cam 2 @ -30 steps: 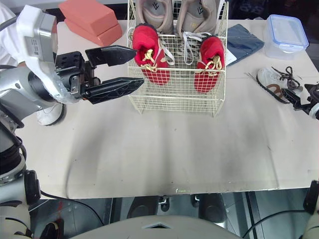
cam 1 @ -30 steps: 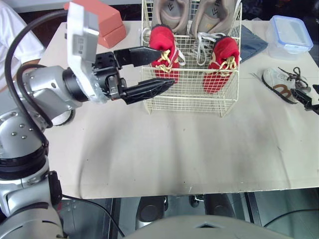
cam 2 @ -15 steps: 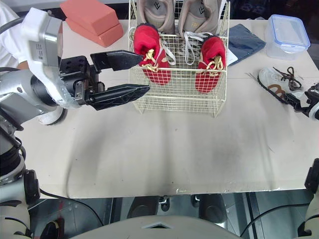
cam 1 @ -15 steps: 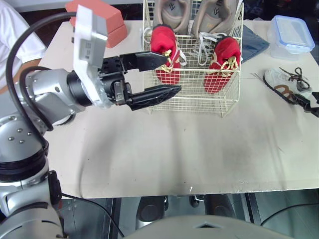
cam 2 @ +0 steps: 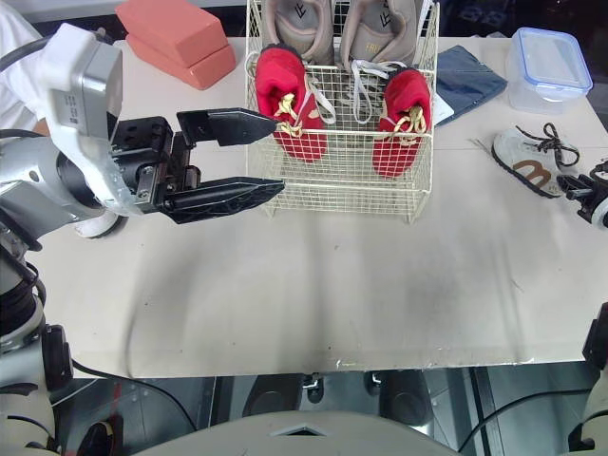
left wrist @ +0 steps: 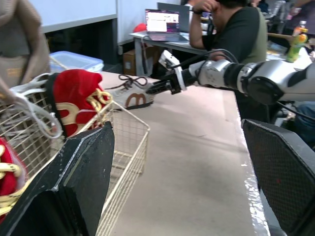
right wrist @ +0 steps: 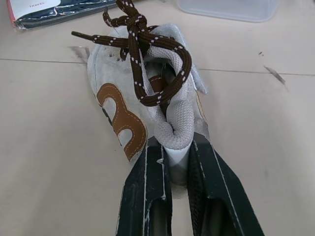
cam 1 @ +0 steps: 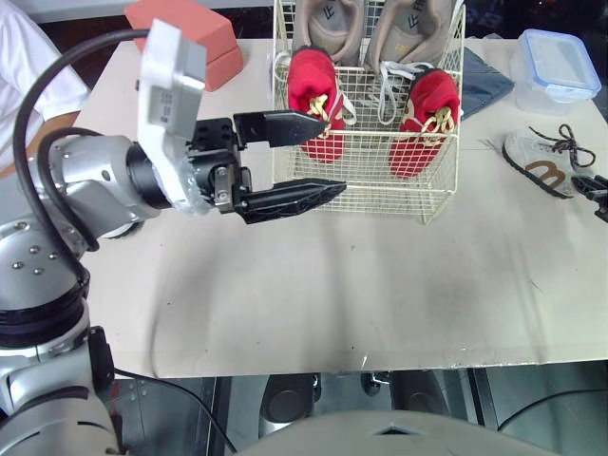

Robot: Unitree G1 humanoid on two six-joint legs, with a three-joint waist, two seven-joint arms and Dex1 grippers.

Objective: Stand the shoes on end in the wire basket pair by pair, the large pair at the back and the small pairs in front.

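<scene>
Beige table — left fingers wide apart beside wire basket, right fingers tight on grey shoe

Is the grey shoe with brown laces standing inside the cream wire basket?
No, the grey shoe lies on the table to the right of the cream wire basket, its heel clamped by the right gripper.

Pale beige table filled most of frame, surface scuffed. Wire basket stood upper centre. Two salmon blocks lay stacked upper left. Dark blue packet lay flat just right of basket. Clear blue-rimmed container sat upper right. Grey shoe, brown laces, sat upright at right edge.
</scene>
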